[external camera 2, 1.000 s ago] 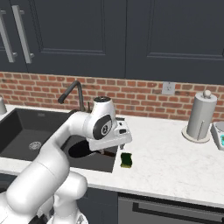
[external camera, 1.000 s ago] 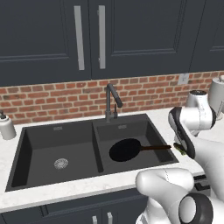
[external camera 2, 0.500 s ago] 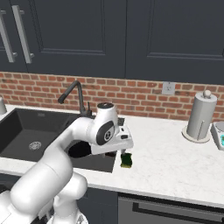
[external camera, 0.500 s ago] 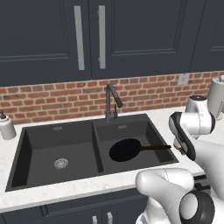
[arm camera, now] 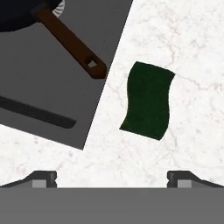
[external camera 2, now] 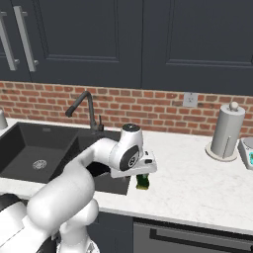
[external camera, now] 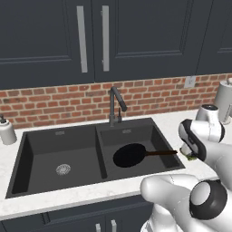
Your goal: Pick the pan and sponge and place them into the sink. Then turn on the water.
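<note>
My white marble desk (external camera 2: 197, 178) carries the black double sink (external camera: 54, 149); the pan (external camera: 129, 155) lies in its right basin. The sponge (arm camera: 146, 100) sits on the desk just beside the sink, beneath my spread, empty hand (arm camera: 112, 178).

Black pan (external camera: 129, 155) in sink's (external camera: 54, 136) right basin, dark-green-faced sponge (arm camera: 147, 100) flat on counter just beside sink

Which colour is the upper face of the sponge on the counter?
Dark green. The sponge shows it best in the hand view, lying flat on the white marbled counter.
</note>
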Controlling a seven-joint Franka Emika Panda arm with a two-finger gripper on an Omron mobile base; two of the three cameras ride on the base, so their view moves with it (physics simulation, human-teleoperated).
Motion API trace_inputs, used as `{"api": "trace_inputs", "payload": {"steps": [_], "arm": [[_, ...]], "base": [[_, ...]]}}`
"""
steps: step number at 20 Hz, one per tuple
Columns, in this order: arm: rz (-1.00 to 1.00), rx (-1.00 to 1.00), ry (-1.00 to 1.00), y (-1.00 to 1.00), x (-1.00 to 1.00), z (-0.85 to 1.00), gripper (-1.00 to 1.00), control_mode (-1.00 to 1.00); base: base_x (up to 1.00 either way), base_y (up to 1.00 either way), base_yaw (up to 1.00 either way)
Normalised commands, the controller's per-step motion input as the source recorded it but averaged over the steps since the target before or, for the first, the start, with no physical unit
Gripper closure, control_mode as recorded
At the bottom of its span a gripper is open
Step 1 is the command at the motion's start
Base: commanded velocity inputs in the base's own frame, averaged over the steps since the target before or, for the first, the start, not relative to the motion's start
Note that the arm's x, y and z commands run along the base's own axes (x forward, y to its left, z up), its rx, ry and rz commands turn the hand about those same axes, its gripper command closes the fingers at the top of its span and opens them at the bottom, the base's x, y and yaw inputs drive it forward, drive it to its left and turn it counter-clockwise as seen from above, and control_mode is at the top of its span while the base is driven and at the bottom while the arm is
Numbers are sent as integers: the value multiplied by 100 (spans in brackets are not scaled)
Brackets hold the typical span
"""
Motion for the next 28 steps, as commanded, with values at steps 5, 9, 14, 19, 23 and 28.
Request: {"api": "trace_inputs", "payload": {"steps": [5, 9, 14, 19, 23, 28], "arm": [[0, 5, 0, -16, 24, -6, -100, -100], [0, 1, 0, 0, 21, -17, -100, -100], [0, 0, 0, 0, 15, -28, -100, -100], [0, 0, 0, -4, 6, -30, -100, -100], [0, 0, 0, -8, 6, -24, -100, -100], [0, 0, 0, -7, 7, -18, -100, -100]], "base": [[0, 0, 0], [0, 0, 0], [0, 0, 0], [0, 0, 0], [0, 0, 0], [0, 0, 0]]}}
